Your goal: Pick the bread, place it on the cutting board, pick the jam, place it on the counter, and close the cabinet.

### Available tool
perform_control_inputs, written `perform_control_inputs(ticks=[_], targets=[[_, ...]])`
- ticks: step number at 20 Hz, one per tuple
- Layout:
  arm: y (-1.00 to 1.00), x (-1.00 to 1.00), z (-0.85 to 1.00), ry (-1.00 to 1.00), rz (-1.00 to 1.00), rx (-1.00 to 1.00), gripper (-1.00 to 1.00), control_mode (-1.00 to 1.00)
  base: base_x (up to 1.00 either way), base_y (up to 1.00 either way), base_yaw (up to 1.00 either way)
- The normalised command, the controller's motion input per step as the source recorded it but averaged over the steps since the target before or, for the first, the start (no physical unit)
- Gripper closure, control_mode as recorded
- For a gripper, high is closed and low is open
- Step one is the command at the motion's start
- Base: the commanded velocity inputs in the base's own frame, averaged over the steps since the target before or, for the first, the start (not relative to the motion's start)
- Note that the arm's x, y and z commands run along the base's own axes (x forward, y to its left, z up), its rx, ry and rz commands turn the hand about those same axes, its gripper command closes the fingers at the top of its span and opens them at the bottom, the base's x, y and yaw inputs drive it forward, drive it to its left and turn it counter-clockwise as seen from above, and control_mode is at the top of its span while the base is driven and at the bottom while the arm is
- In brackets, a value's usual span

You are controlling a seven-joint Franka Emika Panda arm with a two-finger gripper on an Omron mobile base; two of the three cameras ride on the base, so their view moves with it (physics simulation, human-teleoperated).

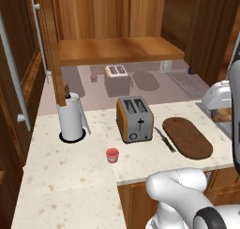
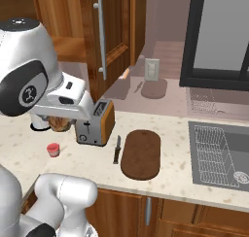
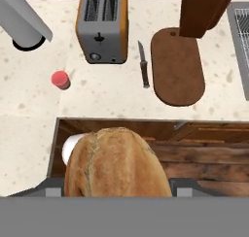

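A golden-brown crusty bread [image 3: 116,163] sits between my two fingertips, and my gripper [image 3: 121,190] is shut on it, high above the counter's front edge. From the right base the bread [image 2: 60,125] shows under my hand. The dark oval cutting board [image 1: 187,136] [image 2: 141,153] [image 3: 177,66] lies bare on the beige counter [image 1: 70,176] [image 3: 107,95], right of the toaster. The small red jam [image 1: 112,155] [image 2: 53,149] [image 3: 60,79] stands upright on the counter in front of the toaster. The cabinet [image 1: 117,49] is open, its door [image 2: 114,32] swung out.
An orange-sided toaster [image 1: 134,118] [image 3: 102,25] stands mid-counter with a knife [image 1: 164,139] [image 3: 143,66] between it and the board. A paper towel roll [image 1: 71,118] stands at the left. A sink [image 2: 219,153] with a wire rack lies to the right.
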Motion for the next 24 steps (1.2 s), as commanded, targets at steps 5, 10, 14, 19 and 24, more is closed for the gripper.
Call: perform_control_inputs(ticks=[5, 10, 14, 19, 24], targets=[[-0.33, 0.00, -0.29, 0.04, 0.00, 0.00, 1.00, -1.00, 0.00, 0.00, 0.00], [-0.28, 0.00, -0.42, 0.00, 0.00, -0.02, 1.00, -1.00, 0.00, 0.00, 0.00], [-0.30, 0.01, -0.45, 0.00, 0.00, -0.06, 1.00, -1.00, 0.00, 0.00, 0.00], [-0.26, 0.05, -0.33, 0.00, 0.00, -0.05, 1.00, -1.00, 0.00, 0.00, 0.00], [-0.20, 0.17, -0.23, 0.00, 0.00, -0.02, 1.00, -1.00, 0.00, 0.00, 0.00]])
